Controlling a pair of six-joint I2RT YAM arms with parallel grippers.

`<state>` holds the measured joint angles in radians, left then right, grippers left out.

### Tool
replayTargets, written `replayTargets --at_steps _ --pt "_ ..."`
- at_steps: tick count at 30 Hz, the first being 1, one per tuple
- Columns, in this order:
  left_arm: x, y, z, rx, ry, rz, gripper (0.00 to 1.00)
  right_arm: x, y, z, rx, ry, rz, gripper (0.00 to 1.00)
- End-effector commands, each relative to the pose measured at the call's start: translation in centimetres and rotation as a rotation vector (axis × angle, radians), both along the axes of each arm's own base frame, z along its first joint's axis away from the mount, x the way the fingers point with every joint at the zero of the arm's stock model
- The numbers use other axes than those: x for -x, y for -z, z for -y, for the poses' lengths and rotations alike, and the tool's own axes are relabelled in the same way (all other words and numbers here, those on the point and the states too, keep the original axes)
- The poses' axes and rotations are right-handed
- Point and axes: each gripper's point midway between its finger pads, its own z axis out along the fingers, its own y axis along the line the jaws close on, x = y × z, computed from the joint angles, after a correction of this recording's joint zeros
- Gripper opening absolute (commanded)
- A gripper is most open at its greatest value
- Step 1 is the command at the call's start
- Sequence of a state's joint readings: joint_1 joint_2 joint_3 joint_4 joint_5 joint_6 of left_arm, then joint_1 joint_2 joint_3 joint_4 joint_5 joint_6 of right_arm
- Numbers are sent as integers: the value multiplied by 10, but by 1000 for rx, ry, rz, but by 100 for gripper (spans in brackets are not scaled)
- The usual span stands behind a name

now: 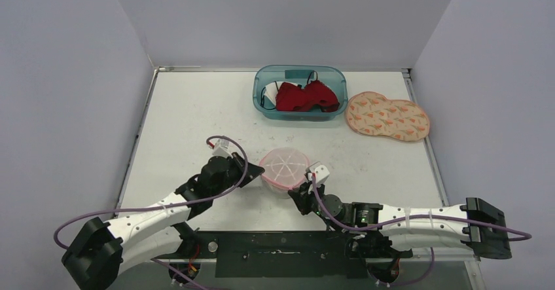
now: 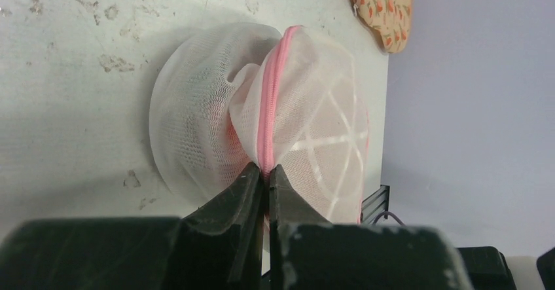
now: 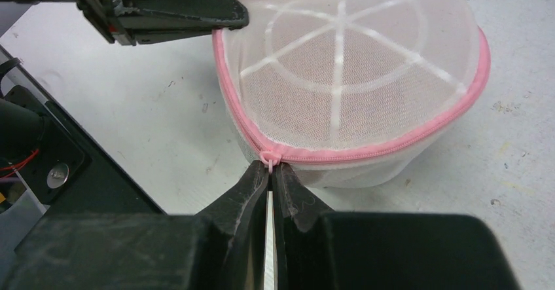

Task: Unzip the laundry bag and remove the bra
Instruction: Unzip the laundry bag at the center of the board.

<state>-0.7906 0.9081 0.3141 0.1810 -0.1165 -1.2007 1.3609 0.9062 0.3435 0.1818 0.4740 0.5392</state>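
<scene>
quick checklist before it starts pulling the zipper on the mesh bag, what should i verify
1. Left gripper shut on the zipper of the laundry bag: ok.
2. Right gripper shut on the zipper pull: ok.
3. Zipper closed along its visible stretch, not yet opened: ok.
4. Mesh clear of the track: cannot tell; it bunches beside the zipper in the left wrist view.
5. Blue bin and patterned pouch apart from the bag: ok.
6. Contents of the bag: cannot tell through the mesh.

Laundry bag (image 3: 340, 74): fine white mesh cloth, pink fabric zip trim.
Table (image 1: 196, 120): you will note matt, scuffed white.
Bin (image 1: 259, 97): translucent glossy plastic.
</scene>
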Motion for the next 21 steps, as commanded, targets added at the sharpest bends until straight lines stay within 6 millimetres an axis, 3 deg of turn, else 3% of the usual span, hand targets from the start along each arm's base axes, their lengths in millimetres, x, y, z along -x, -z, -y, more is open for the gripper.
replayTargets --at_steps 1,2,3,7,11,14,16,21 --pt "-25 -43 18 9 108 130 0 -3 -11 -7 -46 0 15 5" --pt "-27 -44 18 -5 111 129 1 -3 -13 -8 -50 -3 15 5" --pt "-28 -45 17 -18 101 125 9 -2 -14 -9 -54 -6 16 5" --pt "-17 -42 7 -36 87 73 60 0 -21 -15 -74 -30 15 5" --pt "12 -28 -19 -95 34 -39 81 4 -22 -22 -87 -60 12 5" --pt "36 -31 -31 -59 -13 -78 88 5 -24 -29 -94 -83 16 5" --pt "53 -32 -28 -1 -17 -98 89 8 -25 -34 -96 -108 18 5" --pt "69 -48 5 140 20 -78 86 12 -29 -51 -97 -173 30 5"
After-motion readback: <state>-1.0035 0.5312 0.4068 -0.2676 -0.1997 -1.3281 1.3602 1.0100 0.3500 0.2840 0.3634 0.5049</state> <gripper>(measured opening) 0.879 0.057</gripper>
